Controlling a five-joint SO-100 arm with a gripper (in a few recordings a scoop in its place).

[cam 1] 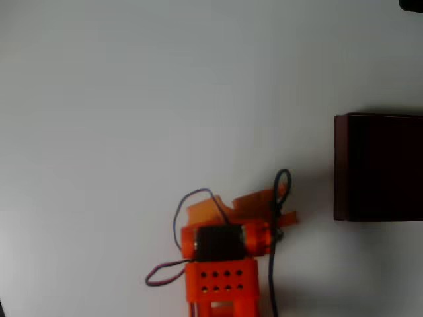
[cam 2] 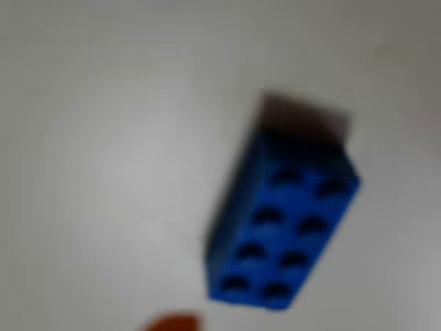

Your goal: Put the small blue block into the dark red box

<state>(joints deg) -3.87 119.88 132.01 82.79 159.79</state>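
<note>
bench [cam 1: 132, 99]: plain white and matte, with loads of open room on the left half and across the top of the overhead view. Nothing sits out there.

arm [cam 1: 221, 264]: orange, coming in from the bottom edge a bit right of centre in the overhead view. There's a black motor across it, and thin dark wires loop out on its left side and up on its right.

end effector [cam 1: 264, 201]: it sits at the top of the arm, pointing almost straight down at the bench. From above it's just an orange lump, so I honestly cannot tell whether the fingers are apart or together. In the wrist view a blurry orange bit [cam 2: 172, 323] pokes in at the bottom edge, not touching the block.

small blue block [cam 2: 282, 221]: the wrist view has it lying on the white bench, long side tilted, two rows of studs facing the camera, pretty out of focus. Bare bench all around it.

dark red box [cam 1: 340, 165]: far right of the overhead view, cut off by the right edge, with thin maroon walls and a near-black inside. It's a clear gap of bench away from the end effector.
</note>
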